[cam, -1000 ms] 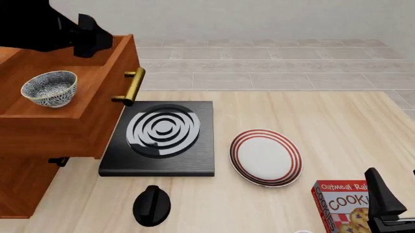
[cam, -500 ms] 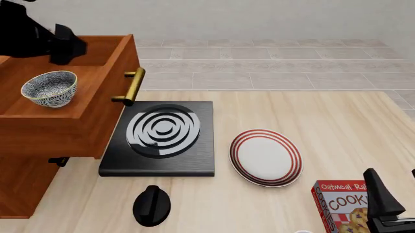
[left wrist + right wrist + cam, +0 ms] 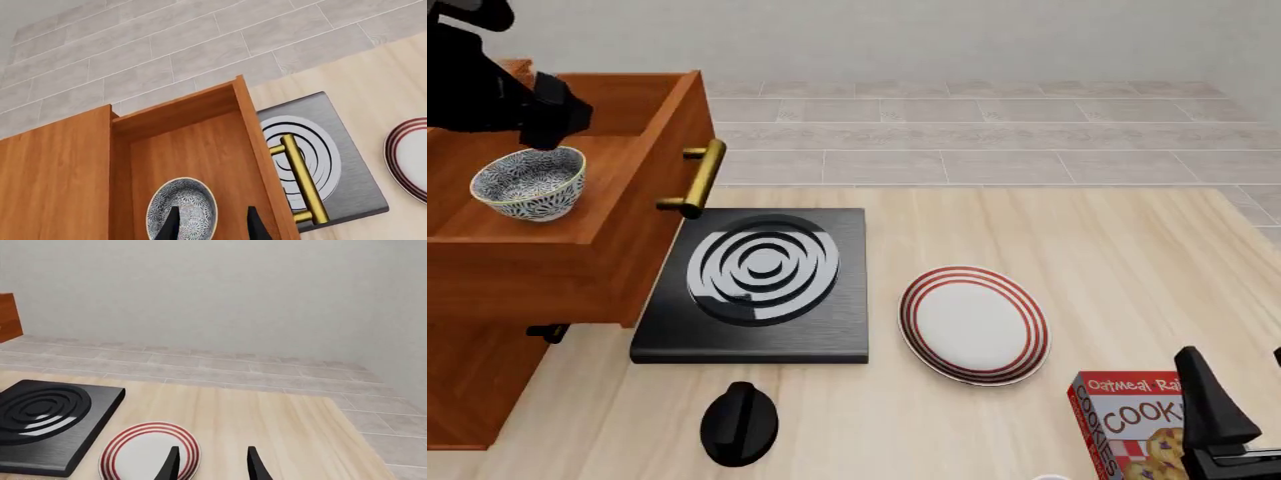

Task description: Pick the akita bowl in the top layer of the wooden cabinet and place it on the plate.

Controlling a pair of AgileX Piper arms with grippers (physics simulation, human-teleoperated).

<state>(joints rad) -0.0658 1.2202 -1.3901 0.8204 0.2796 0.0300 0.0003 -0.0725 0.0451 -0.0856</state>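
The akita bowl (image 3: 530,182) (image 3: 182,209), white with a blue-grey pattern, sits upright in the pulled-out top layer (image 3: 587,225) (image 3: 200,150) of the wooden cabinet (image 3: 481,330). My left gripper (image 3: 545,128) (image 3: 212,227) hovers just above the bowl's far rim, open, one finger over the bowl and one beside it. The red-ringed plate (image 3: 974,323) (image 3: 150,450) (image 3: 407,155) lies flat on the table right of the stove. At the table's near right corner my right gripper (image 3: 212,465) (image 3: 1214,400) stands open and holds nothing.
A black stove (image 3: 761,285) with white rings lies between cabinet and plate, under the drawer's brass handle (image 3: 698,178). A black knob-like object (image 3: 739,424) sits in front of the stove. A cookie box (image 3: 1128,420) stands by the right gripper.
My left gripper has moved left along the drawer's back and then down toward the bowl. The bowl, plate and right arm have not moved.
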